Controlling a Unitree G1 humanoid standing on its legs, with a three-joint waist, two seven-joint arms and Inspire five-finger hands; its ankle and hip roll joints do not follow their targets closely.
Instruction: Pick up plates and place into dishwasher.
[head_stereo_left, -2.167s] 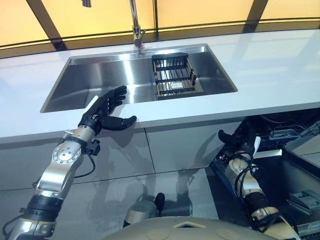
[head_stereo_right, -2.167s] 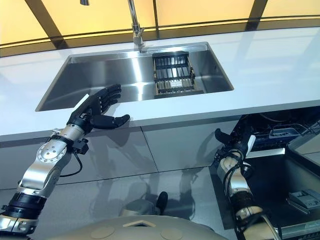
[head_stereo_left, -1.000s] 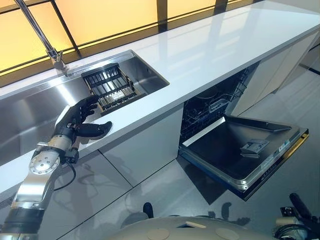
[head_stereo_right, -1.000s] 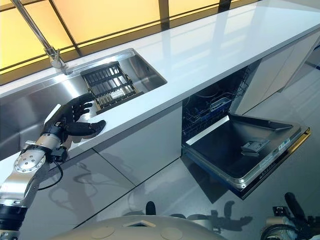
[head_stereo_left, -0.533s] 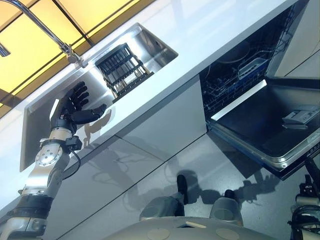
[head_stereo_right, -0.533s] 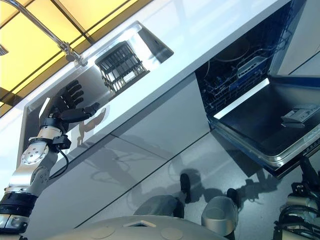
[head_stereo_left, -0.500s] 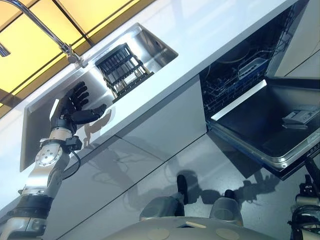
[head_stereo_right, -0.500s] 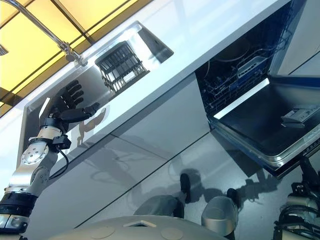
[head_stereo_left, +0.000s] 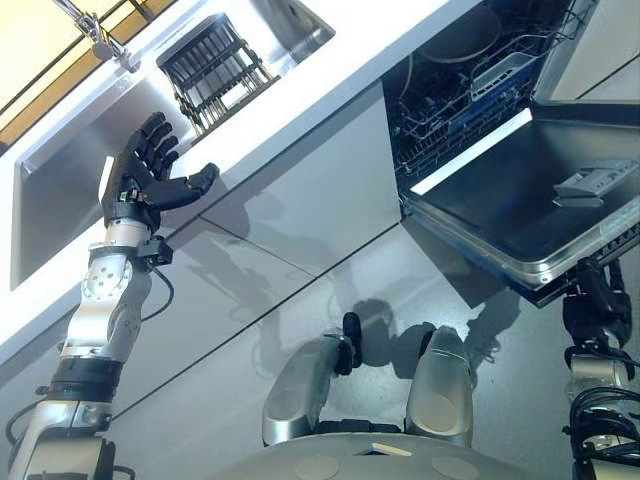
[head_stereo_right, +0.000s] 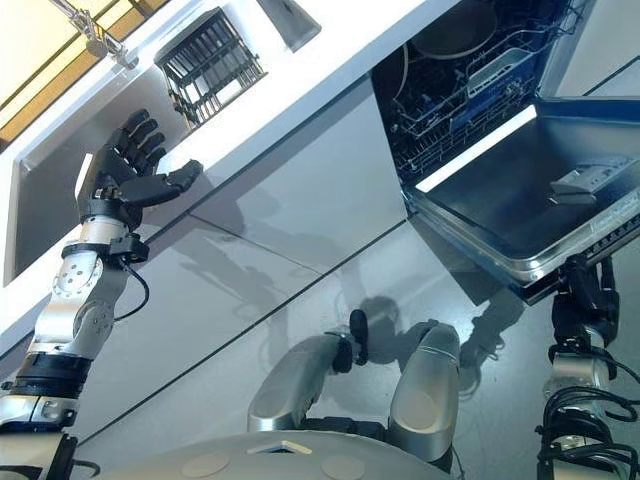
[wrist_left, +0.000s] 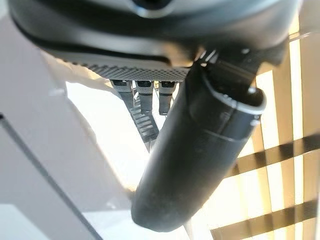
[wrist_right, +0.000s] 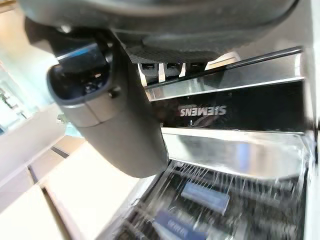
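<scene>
We see left hand (head_stereo_left: 140, 182) open, fingers spread, empty, at sink (head_stereo_left: 60, 170) edge. Right hand (head_stereo_right: 585, 300) under dishwasher door (head_stereo_right: 520, 215); it's open. Plates (head_stereo_right: 455, 28) visible in rack, right eye view.

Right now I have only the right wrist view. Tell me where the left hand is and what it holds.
Observer: The left hand is raised at the counter's front edge, in front of the sink. Its fingers are spread and it holds nothing.
Operator: Say what sits in that sink.
Observer: A dark slatted rack sits at the end of the sink nearer the dishwasher, close to the tap.
Operator: Now place my right hand for me.
Observer: The right hand hangs just below the front edge of the dishwasher door, which is folded down and open.
</scene>
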